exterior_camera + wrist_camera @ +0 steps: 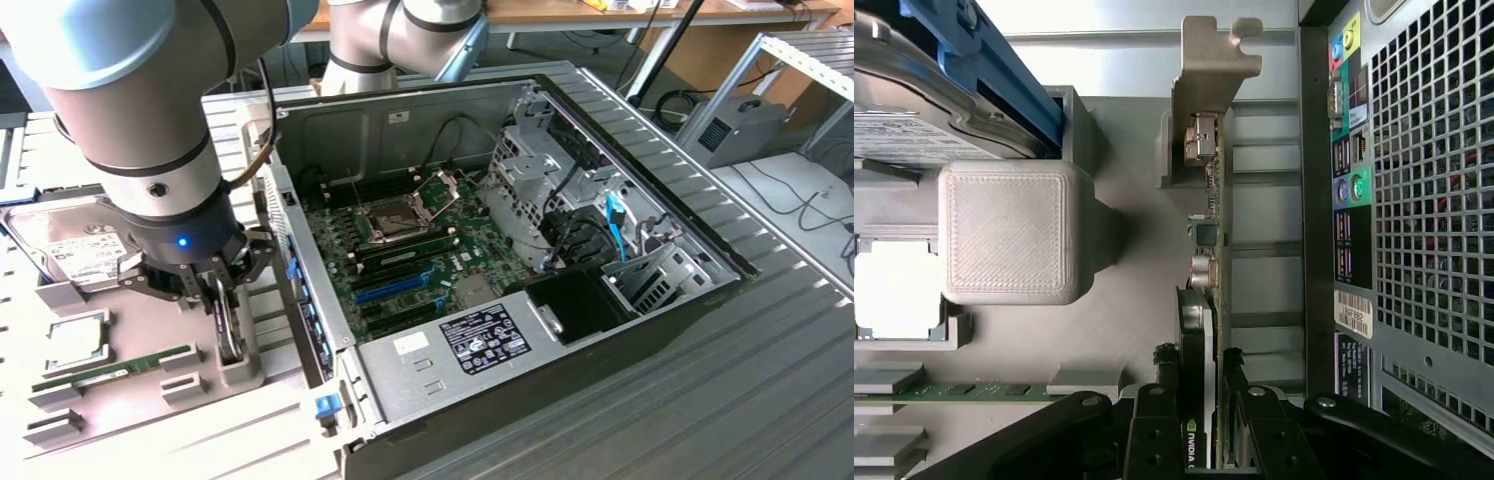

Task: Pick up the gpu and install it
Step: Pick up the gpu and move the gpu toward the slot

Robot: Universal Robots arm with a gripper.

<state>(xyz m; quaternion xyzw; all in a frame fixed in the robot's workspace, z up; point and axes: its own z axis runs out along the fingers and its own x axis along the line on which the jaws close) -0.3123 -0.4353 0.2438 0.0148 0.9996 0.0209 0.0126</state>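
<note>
As it stands edgewise, the gpu (pixel 1206 330) shows a silver bracket (pixel 1216 60).

- The gpu (pixel 232 338) (pixel 1219 250) stands upright on its long edge in a grey holder (pixel 251 375), just outside the rear wall of the open computer case (pixel 441 400).
- Seen edge-on in the wrist view, it is a thin green board with a black cooler on one face, bearing a green logo.
- A silver metal bracket with a bent tab caps one end.
- The gripper (pixel 1199 390) clasps both faces at the opposite end.
</note>
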